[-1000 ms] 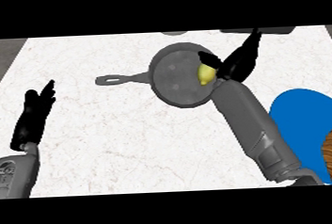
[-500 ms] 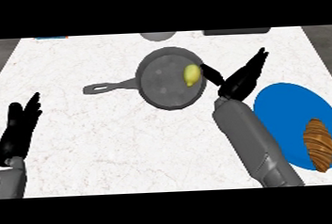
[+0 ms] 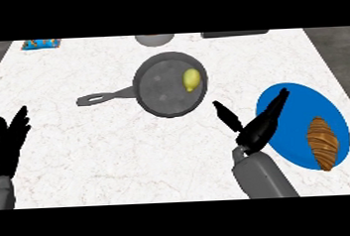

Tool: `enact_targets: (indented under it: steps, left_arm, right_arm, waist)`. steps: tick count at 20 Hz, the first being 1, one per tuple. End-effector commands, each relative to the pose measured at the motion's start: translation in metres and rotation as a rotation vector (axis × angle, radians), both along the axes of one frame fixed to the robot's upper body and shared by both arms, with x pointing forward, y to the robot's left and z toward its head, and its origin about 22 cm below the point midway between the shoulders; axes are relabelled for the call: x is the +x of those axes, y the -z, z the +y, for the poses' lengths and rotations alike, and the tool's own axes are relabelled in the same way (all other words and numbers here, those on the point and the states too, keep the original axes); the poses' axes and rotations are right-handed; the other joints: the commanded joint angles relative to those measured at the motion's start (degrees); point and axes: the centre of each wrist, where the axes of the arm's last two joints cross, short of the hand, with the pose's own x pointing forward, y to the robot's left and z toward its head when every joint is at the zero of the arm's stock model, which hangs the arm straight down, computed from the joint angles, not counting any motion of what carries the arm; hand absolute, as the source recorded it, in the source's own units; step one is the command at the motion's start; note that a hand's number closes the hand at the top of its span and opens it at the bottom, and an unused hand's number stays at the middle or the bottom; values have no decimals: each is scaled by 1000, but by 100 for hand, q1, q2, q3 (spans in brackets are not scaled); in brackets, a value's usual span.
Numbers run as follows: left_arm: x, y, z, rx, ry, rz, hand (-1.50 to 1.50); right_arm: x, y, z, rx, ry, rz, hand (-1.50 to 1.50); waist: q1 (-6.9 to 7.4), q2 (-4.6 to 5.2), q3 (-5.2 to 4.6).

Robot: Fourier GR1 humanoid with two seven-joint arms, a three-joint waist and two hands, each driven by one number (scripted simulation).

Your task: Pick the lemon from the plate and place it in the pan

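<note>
Yellow lemon (image 3: 192, 79), dark grey pan (image 3: 162, 90), blue plate (image 3: 283, 108), white marbled counter (image 3: 99, 148)

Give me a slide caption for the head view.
Lemon lies in the pan; open right hand hovers between pan and blue plate, left hand rests open.

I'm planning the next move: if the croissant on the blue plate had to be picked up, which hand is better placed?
The right hand: it is open beside the blue plate holding the croissant. The left hand rests at the far left edge.
</note>
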Motion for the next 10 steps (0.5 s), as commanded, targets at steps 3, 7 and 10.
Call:
enact_targets:
  steps: [3,7,10]
  left_arm:
    - [-5,-1,4,4,-6,0,0]
    - [-9,-7,-2,-2,-8,-13,0]
    - [-5,-1,-6,6,3,-5,0]
  right_arm:
    - [-80,-3,-12,7,-21,-10,-150]
    - [-135,-18,-37,-26,-19,27,-150]
    - [-169,-44,-32,-11,7,-3,-150]
  waist:
    - [-62,24,-4]
    - [-1,47,0]
    - [41,86,-1]
